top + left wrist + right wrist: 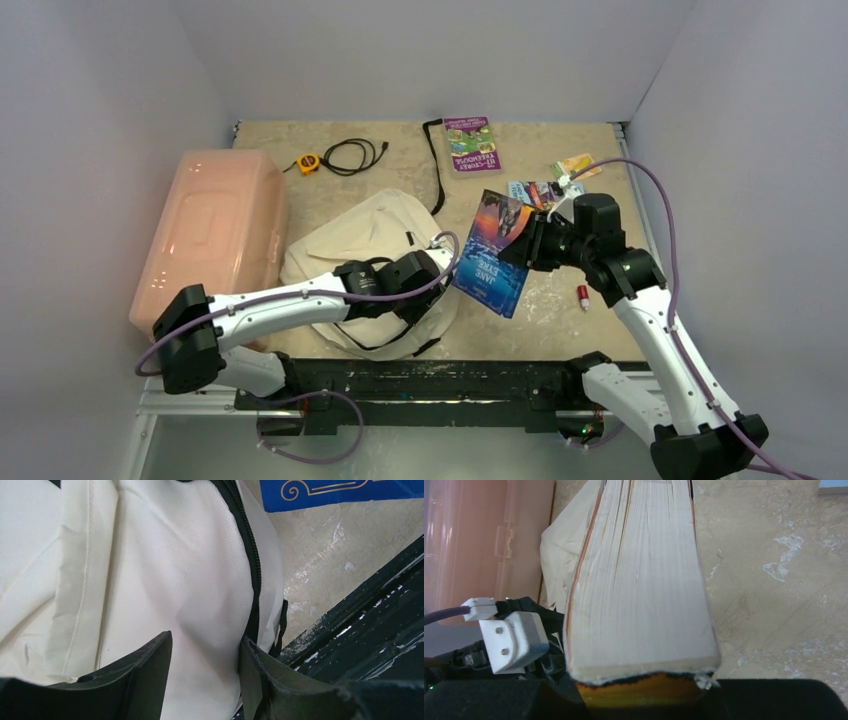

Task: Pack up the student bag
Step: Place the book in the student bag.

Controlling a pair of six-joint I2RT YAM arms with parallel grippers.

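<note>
The student bag (360,245), beige canvas with black zipper trim, lies in the middle of the table. My left gripper (428,278) is at its right edge. In the left wrist view (205,675) a fold of the bag's fabric (165,570) next to the zipper (250,555) lies between the still-open jaws. My right gripper (530,245) is shut on a blue "Jane Eyre" book (493,255) and holds it tilted just right of the bag. The right wrist view (641,682) shows the book's page edge (639,580) running away from the jaws.
A large pink plastic bin (212,232) stands left of the bag. At the back lie a purple book (472,143), a yellow tape measure (309,163) and a black cable (355,155). Cards (575,166) and a small red item (583,296) lie on the right.
</note>
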